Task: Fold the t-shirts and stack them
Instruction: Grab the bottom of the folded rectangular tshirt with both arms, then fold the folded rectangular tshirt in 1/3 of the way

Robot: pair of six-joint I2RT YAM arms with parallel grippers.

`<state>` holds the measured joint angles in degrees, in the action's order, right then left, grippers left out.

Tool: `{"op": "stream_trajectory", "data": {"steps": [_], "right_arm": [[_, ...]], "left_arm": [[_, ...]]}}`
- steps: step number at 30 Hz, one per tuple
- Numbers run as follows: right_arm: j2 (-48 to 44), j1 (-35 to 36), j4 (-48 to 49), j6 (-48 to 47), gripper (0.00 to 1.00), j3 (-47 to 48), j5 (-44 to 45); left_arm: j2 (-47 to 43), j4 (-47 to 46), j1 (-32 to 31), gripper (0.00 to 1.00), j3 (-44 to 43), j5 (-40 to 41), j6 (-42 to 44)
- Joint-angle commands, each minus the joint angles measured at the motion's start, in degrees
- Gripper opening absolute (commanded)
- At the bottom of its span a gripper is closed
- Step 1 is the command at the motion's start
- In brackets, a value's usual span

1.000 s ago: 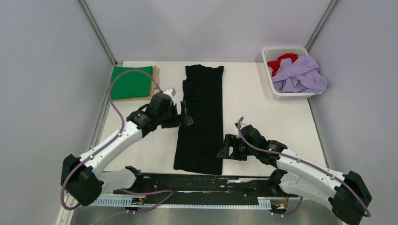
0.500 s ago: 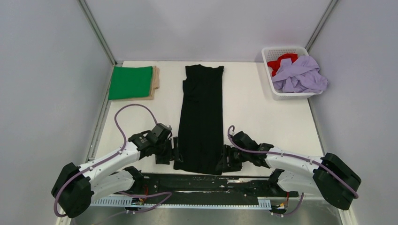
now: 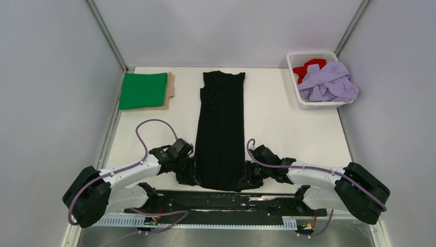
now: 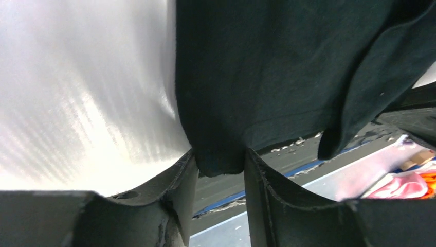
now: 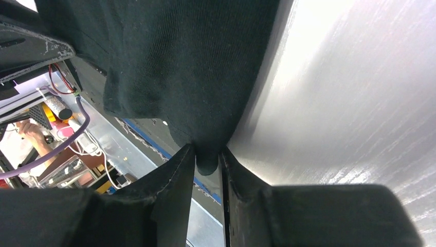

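Observation:
A long black t-shirt (image 3: 221, 128), folded into a narrow strip, lies down the middle of the table with its hem at the near edge. My left gripper (image 3: 192, 177) is at the hem's left corner. In the left wrist view that gripper (image 4: 220, 154) is closing on the corner of the black t-shirt (image 4: 257, 67), which fills the gap between the fingers. My right gripper (image 3: 246, 176) is at the hem's right corner. The right wrist view shows it (image 5: 207, 152) pinching a bunch of the black t-shirt (image 5: 180, 62). A folded green t-shirt (image 3: 143, 90) rests on a tan t-shirt (image 3: 171, 87) at the back left.
A white lattice basket (image 3: 314, 54) stands at the back right, holding a red t-shirt (image 3: 307, 67) and a lilac t-shirt (image 3: 329, 82) that spills over its rim. The near table edge and a black rail (image 3: 226, 198) run just below both grippers.
Both arms came down toward the near edge to the black t-shirt's hem corners. Both pairs of jaws narrowed from wide open onto the cloth.

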<state>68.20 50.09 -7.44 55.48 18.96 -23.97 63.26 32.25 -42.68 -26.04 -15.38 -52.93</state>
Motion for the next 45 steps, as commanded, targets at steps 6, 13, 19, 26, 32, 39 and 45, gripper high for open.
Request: {"op": "stream_trajectory", "data": {"steps": [6,13,19,26,32,39,45], "right_arm": [[0.42,0.36,2.56,-3.54,0.14,1.89,-1.07],[-1.46,0.23,-0.01,-8.03,0.03,6.67,2.88],[-2.88,-4.81,-1.34,-12.34,0.01,11.99,6.42],[5.0,-13.07,1.08,-18.29,0.0,22.96,7.25],[16.85,-20.03,1.63,-21.21,0.0,31.94,6.32],[26.56,-23.53,1.9,-24.2,0.0,39.39,8.74],[30.9,-26.05,2.32,-27.16,0.0,43.94,9.77]], "left_arm": [[5.19,-10.69,-0.21,0.03,-0.39,3.29,-1.06],[0.8,-11.27,-0.21,0.0,-3.12,2.12,1.1],[0.93,-11.75,0.97,0.0,-8.33,4.99,3.66],[8.34,-15.17,9.41,0.0,-17.73,7.66,7.6],[19.77,-14.86,14.73,0.0,-28.71,6.37,13.23],[32.53,-15.88,19.3,0.0,-38.49,5.17,16.47],[39.35,-14.19,21.05,0.0,-45.67,2.11,19.55]]}}
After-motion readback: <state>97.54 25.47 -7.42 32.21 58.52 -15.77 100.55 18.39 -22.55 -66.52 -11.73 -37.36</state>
